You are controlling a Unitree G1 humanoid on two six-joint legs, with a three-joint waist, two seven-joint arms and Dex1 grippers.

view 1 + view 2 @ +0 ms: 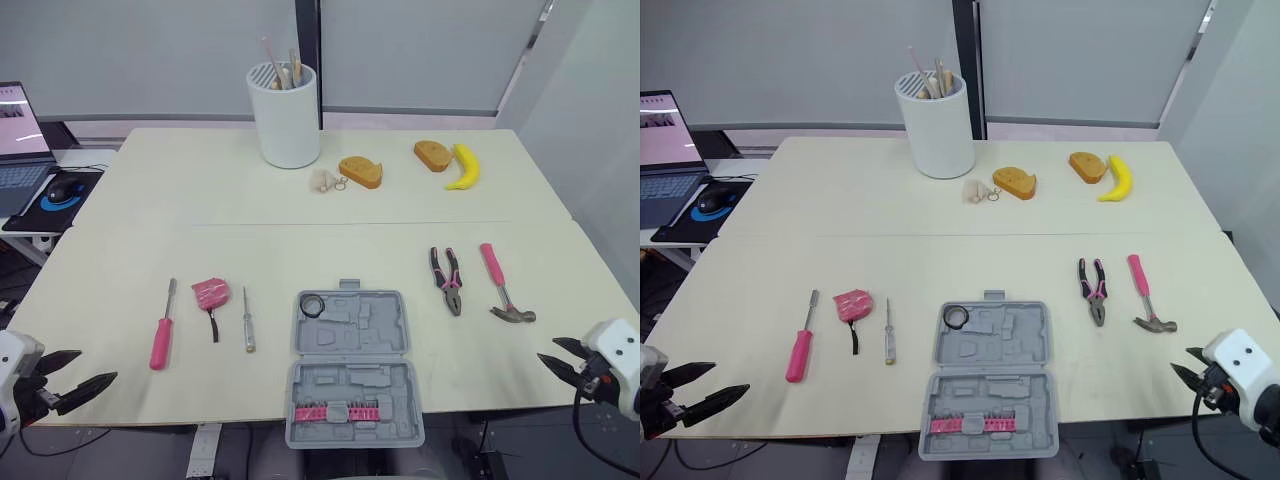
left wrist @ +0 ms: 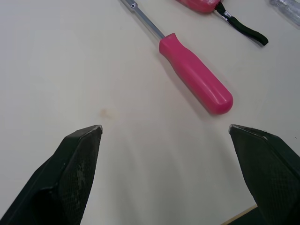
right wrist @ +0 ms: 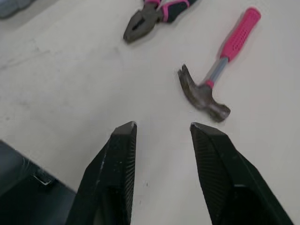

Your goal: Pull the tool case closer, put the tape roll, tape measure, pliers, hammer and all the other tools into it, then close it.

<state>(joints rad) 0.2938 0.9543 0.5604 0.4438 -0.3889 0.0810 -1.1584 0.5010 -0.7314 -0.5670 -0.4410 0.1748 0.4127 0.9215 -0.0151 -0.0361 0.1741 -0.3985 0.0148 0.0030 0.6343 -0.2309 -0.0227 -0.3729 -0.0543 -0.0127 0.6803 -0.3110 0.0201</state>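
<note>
Fingers [image 2: 79, 159] spread, empty, on left gripper [image 2: 165, 129] & right gripper [image 3: 162, 125]; open tool case [image 1: 352, 365] on surface [image 1: 300, 250], prob. stiff, light plastic: grip its side rim.

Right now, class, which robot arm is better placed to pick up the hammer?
Right: the right gripper, open, sits near the hammer; the left gripper is far off, by the pink screwdriver.

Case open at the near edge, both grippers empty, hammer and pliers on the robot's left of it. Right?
No. The left eye view shows the hammer and pliers on the robot's right of the open tool case. The rest holds: left gripper and right gripper are open and empty.
</note>
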